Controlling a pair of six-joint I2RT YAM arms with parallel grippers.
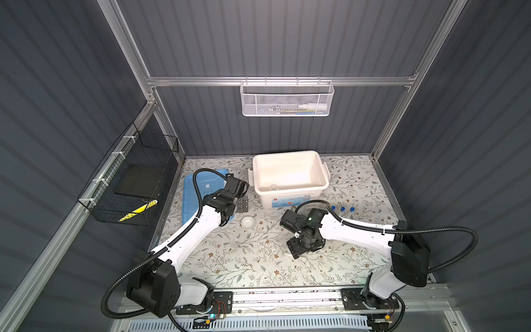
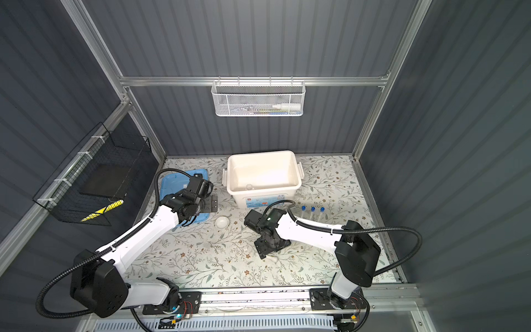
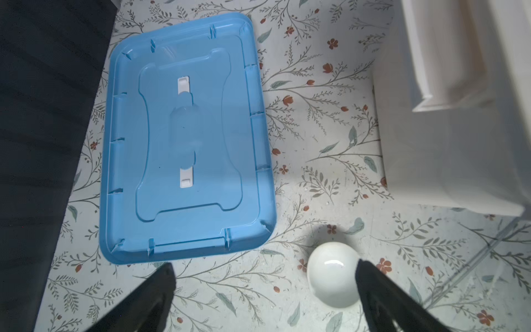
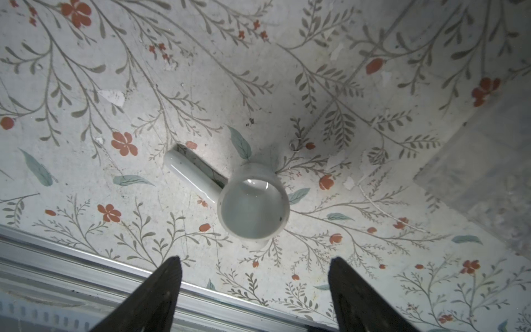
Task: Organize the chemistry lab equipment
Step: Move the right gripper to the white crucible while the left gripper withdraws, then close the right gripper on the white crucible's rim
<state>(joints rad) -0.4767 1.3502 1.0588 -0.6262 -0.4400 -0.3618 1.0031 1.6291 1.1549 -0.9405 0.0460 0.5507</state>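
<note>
In the right wrist view, a small white bowl (image 4: pixel 253 209) stands on the floral mat with the white pestle (image 4: pixel 192 175) lying against its side. My right gripper (image 4: pixel 254 263) hovers over them, open and holding nothing; in a top view it (image 1: pixel 297 251) covers both. Another small white bowl (image 1: pixel 248 222) sits upright by one fingertip of my open, empty left gripper (image 3: pixel 264 266). Three blue-capped test tubes (image 1: pixel 342 209) stand in the clear rack (image 4: pixel 482 178) behind the right arm. A small clear beaker (image 1: pixel 273 187) lies inside the tub.
The open white tub (image 1: pixel 290 156) stands at the back centre, its blue lid (image 3: pixel 186 138) flat on the mat to its left, partly under the left arm. A white mesh basket (image 1: pixel 287 99) hangs on the back wall and a black wire basket (image 1: pixel 129 178) on the left wall.
</note>
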